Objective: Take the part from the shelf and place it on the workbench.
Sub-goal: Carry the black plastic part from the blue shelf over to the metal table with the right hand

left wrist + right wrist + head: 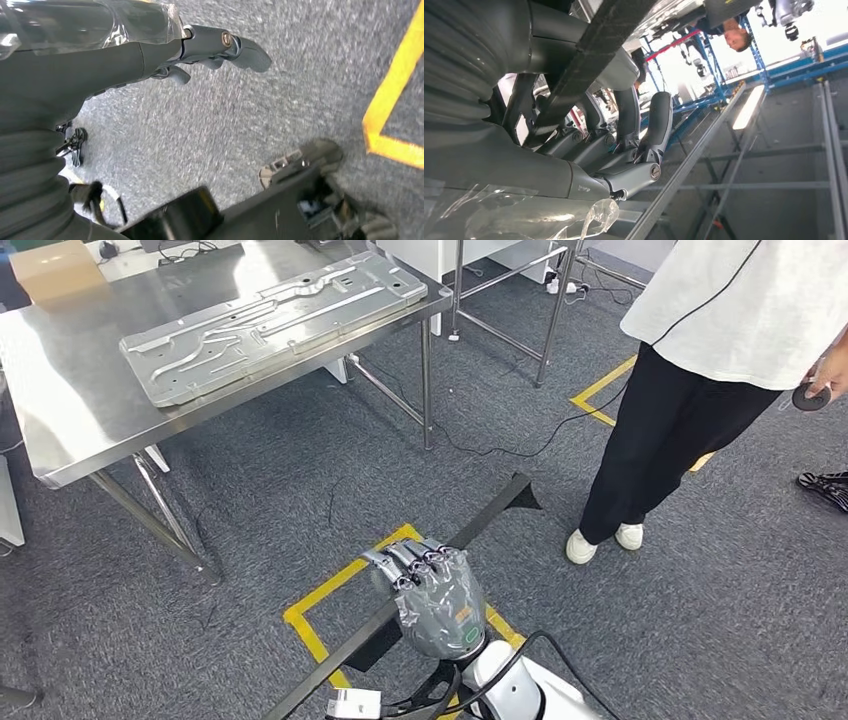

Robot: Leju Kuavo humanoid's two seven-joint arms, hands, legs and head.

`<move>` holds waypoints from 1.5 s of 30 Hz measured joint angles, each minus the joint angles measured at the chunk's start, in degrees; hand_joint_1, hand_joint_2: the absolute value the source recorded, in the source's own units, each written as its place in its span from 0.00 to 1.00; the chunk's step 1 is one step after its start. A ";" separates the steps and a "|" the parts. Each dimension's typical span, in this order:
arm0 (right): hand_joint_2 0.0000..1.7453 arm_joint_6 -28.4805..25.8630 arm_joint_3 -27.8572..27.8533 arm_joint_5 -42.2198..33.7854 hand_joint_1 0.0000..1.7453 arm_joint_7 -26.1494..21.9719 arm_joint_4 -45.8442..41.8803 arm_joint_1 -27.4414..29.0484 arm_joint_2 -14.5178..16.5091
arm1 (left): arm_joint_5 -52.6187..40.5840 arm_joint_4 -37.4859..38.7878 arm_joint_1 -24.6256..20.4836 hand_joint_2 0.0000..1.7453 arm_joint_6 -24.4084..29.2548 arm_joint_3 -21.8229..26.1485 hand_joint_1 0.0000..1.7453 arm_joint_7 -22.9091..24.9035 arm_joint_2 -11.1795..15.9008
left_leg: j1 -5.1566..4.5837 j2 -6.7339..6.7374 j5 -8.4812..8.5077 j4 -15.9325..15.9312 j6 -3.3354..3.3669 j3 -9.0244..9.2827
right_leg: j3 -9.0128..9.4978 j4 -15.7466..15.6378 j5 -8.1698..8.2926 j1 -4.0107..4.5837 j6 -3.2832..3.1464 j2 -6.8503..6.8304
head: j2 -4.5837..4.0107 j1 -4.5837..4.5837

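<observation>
The right hand is raised low in the head view, fingers curled around a long dark bar-shaped part, whose long axis runs diagonally up and away toward the person. The left hand hangs over the grey carpet, holding nothing, fingers loosely apart. Farther off, a stamped metal panel lies along the workbench top's near edge.
</observation>
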 joint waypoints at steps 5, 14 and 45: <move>1.00 0.04 -0.02 0.01 1.00 0.00 -0.01 0.32 -0.20 | 0.00 0.00 0.11 1.00 -0.06 0.00 0.00 0.00 -0.07 | -0.99 -0.48 -0.63 0.25 0.36 0.59 | 3.73 -8.83 6.03 1.12 -1.17 0.05 | 0.00 0.00; 1.00 0.99 -0.15 0.27 1.00 0.09 -0.22 0.00 -0.14 | -0.64 0.00 0.08 1.00 -0.03 -0.02 0.00 -0.01 0.04 | -0.29 -0.41 -6.86 11.13 -2.24 -4.47 | 6.26 -14.59 7.54 0.59 -2.70 -0.02 | 0.00 -0.11; 1.00 0.92 -0.25 0.25 1.00 -0.04 -0.28 -0.03 0.27 | -0.33 -0.05 0.13 1.00 -1.55 -0.01 0.00 2.20 -0.37 | 0.48 -0.53 -7.38 12.42 -3.27 -5.17 | 6.25 -15.27 7.80 0.49 -2.67 0.09 | 0.00 -0.06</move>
